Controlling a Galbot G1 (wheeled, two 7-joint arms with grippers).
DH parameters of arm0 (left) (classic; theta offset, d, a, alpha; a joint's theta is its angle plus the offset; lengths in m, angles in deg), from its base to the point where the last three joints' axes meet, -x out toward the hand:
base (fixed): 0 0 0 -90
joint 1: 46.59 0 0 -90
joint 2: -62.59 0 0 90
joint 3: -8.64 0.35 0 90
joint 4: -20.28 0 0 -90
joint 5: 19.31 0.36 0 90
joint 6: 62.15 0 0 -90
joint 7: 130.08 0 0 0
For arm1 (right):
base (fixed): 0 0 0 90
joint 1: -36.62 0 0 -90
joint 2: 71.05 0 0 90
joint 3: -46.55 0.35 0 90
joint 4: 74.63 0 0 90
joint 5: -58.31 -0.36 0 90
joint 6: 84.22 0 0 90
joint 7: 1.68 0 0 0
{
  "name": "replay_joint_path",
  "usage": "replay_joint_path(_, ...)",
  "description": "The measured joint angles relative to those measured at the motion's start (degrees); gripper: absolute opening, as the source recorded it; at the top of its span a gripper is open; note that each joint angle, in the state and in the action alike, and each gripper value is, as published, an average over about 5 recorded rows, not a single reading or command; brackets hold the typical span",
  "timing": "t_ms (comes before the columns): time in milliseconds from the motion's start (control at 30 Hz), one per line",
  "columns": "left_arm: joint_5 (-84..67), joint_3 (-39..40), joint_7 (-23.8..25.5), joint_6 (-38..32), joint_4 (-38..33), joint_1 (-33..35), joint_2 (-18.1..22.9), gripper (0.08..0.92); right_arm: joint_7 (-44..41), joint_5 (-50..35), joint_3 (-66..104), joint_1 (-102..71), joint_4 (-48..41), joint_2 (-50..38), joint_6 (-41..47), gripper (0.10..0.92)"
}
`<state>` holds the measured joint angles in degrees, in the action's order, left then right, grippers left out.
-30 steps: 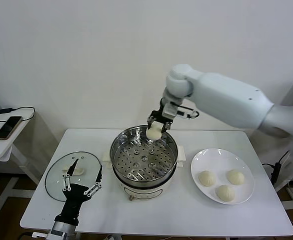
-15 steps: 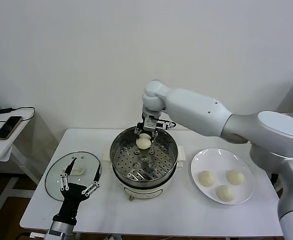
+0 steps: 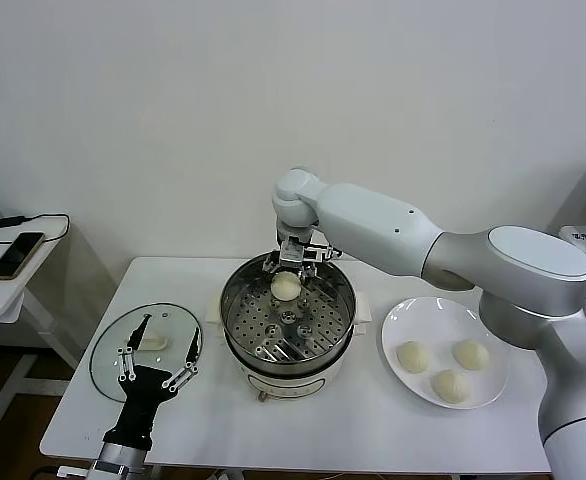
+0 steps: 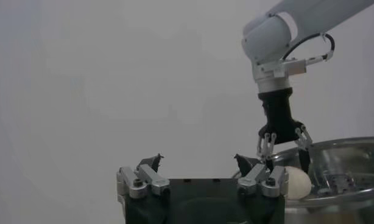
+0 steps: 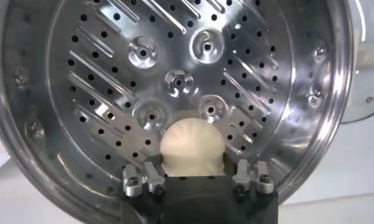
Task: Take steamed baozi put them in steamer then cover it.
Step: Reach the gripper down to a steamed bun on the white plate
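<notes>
The steamer [image 3: 235,340] stands mid-table, its perforated tray [image 3: 278,335] bare but for one baozi [image 3: 286,286] at the far side. My right gripper [image 3: 295,262] hangs just above that bun, fingers spread to either side of it. In the right wrist view the bun [image 5: 192,143] lies on the tray [image 5: 175,61] between the spread fingers of the right gripper [image 5: 196,170]. Three more baozi [image 3: 451,385] lie on a white plate [image 3: 405,315]. The glass cover [image 3: 113,345] lies flat at the left. My left gripper [image 3: 171,332] is open and idle over it.
The left wrist view shows my own open left gripper [image 4: 198,161], the right gripper [image 4: 283,143] and the steamer rim [image 4: 351,146] beyond. A side table with a phone [image 3: 15,255] stands at the far left. The wall is close behind the table.
My right gripper carried the baozi left and down into the steamer's far side, and its fingers have spread. The left arm has barely moved.
</notes>
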<state>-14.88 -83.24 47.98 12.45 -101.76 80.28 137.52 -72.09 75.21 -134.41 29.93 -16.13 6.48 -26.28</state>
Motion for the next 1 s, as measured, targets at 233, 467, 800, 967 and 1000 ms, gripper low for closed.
replay_joint_path(233, 0.00, 0.07, -0.01, 0.25, -0.22, -0.11, -0.06, 0.823, -2.38, -8.12, 0.48, 3.25, 3.41, -5.97, 5.25, 0.823)
replay_joint_path(467, -0.23, 0.46, -0.04, 0.66, -0.49, -0.36, -0.45, 0.823, -4.53, -21.13, -2.55, 9.31, 5.57, -14.11, 16.09, 0.823)
replay_joint_path(800, -0.46, 1.21, -0.10, 0.78, -0.19, -0.93, -0.92, 0.823, -3.45, -33.88, -11.87, 12.49, 7.79, -25.87, 28.66, 0.823)
replay_joint_path(967, -0.52, 1.21, -0.19, 0.79, 0.16, -1.14, -1.06, 0.823, -1.91, -36.28, -15.73, 11.15, 9.03, -30.24, 31.76, 0.823)
replay_joint_path(1000, -0.53, 1.20, -0.20, 0.77, 0.22, -1.16, -1.06, 0.823, -1.61, -36.59, -16.28, 10.73, 9.25, -30.85, 32.23, 0.823)
